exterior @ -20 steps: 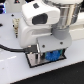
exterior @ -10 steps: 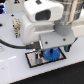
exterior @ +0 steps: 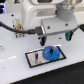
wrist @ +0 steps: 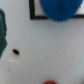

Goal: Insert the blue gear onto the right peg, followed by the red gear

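Observation:
The blue gear (exterior: pixel 50 52) lies flat on the exterior view's right half of the black-rimmed grey plate (exterior: pixel 31 60). The right peg pokes up through the gear. The other peg (exterior: pixel 36 56) stands bare to the exterior view's left of it. My gripper (exterior: pixel 55 39) is open and empty above the gear, its teal fingers (exterior: pixel 44 38) wide apart. In the wrist view the blue gear (wrist: pixel 60 9) and the plate's rim (wrist: pixel 36 17) show at one edge, and part of the red gear (wrist: pixel 49 82) shows at the opposite edge on the white table. The red gear does not show in the exterior view.
The white table (exterior: pixel 15 70) carries the plate. A black cable (exterior: pixel 15 29) runs along the arm at the exterior view's left. A small dark spot (wrist: pixel 16 51) marks the table in the wrist view.
My gripper has risen off the blue gear with its fingers spread apart. The gear stays on the plate.

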